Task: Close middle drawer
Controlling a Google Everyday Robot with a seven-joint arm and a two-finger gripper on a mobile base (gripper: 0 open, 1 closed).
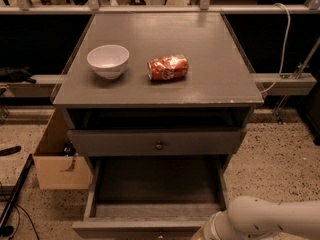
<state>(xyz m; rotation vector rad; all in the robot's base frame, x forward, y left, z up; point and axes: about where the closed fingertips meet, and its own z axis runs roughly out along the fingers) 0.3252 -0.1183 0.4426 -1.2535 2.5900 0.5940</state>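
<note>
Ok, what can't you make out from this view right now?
Camera view only:
- The claw: at the bottom edge, by the front right of the middle drawer. It is mostly cut off, so contact is unclear.
- That drawer's front and knob: cropped by the bottom edge.
- Inside of the open shelf: shadowed under the cabinet top.

Matt wood middle drawer (155,194), glossy bowl (108,60), metal can (168,67) — pincer (202,234) at bottom edge
</note>
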